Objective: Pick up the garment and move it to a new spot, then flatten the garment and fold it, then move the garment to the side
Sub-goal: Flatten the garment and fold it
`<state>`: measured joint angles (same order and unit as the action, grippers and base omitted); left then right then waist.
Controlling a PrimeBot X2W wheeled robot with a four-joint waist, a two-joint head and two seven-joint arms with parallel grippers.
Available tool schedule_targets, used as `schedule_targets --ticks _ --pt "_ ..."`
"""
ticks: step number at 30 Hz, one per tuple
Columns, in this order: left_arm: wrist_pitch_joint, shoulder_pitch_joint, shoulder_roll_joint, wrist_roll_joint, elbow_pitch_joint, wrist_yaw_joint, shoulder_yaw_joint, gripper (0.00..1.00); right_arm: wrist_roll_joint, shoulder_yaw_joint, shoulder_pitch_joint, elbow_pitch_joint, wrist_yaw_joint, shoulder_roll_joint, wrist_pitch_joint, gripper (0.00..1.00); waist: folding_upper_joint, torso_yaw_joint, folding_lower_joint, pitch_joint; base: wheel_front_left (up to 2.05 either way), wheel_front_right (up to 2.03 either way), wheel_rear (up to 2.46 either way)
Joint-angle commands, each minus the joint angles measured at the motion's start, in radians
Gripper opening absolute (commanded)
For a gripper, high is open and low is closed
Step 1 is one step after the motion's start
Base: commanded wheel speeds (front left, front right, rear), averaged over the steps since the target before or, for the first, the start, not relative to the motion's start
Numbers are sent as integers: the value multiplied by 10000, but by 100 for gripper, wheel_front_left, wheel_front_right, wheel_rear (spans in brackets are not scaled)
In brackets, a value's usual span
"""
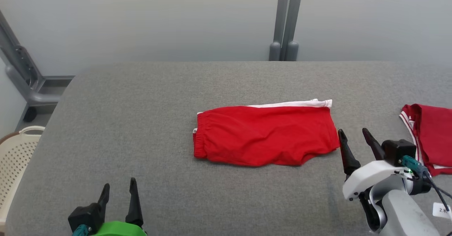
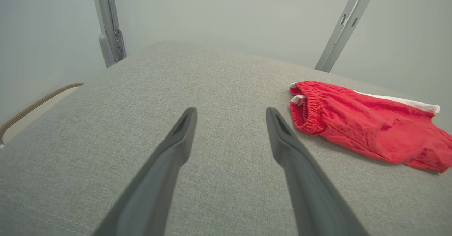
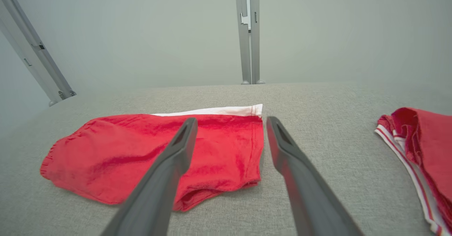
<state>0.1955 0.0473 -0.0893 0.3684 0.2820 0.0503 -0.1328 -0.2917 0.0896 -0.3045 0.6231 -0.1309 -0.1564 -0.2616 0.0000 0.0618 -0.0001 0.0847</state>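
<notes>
Two red garments (image 1: 265,135) (image 1: 432,135), one basket (image 1: 16,158)

A plain pale wall (image 1: 176,17) stands behind a wide surface (image 1: 141,105) of grey woven fabric (evenly lit). Twin grey metal uprights (image 1: 287,20) rise at its far edge; a slanted brace (image 1: 21,66) and a cream perforated basket (image 1: 17,158) sit left.

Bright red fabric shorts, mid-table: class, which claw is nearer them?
Right. The right claw stands just off the hem end of the bright red fabric shorts; the left claw sits far beyond their waistband end.
</notes>
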Motion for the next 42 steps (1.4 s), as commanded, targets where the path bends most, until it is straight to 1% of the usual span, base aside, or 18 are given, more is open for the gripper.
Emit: schedule_targets --ticks 1,3,8,12,16,20,23,27,42 --pt "76 -180 -84 3 -55 88 54 100 209 -172 295 -343 5 130 -24 100 0 -264 1 117 0 0 0" --pt "126 -200 -209 -15 -88 109 133 100 531 -398 709 -940 5 354 -25 100 0 -392 1 118 0 0 0" --pt "377 -319 -469 -125 -163 -94 188 100 1001 -726 1463 -2061 5 762 103 100 0 -657 1 118 0 0 0" --pt "605 -355 -502 -121 -324 -313 261 100 1143 -860 1985 -2747 5 937 306 100 0 -758 1 141 0 0 0" --pt "664 -200 -524 -44 -290 -443 385 100 1257 -986 2376 -3193 5 1003 510 100 0 -915 1 160 0 0 0" --pt "693 70 -623 -68 -203 -565 447 100 1413 -1112 2651 -3359 5 1046 721 100 0 -1031 1 160 0 0 0" --pt "703 254 -735 -94 -123 -689 406 100 1313 -1178 2831 -3381 5 1050 827 100 0 -1091 1 159 0 0 0" --pt "667 496 -846 -251 -20 -615 288 100 1073 -1219 2991 -3290 5 1054 952 100 0 -1098 1 163 0 0 0" --pt "502 546 -887 -104 -129 -528 173 100 794 -1109 2841 -3252 5 1053 1088 100 0 -929 1 142 0 0 0"
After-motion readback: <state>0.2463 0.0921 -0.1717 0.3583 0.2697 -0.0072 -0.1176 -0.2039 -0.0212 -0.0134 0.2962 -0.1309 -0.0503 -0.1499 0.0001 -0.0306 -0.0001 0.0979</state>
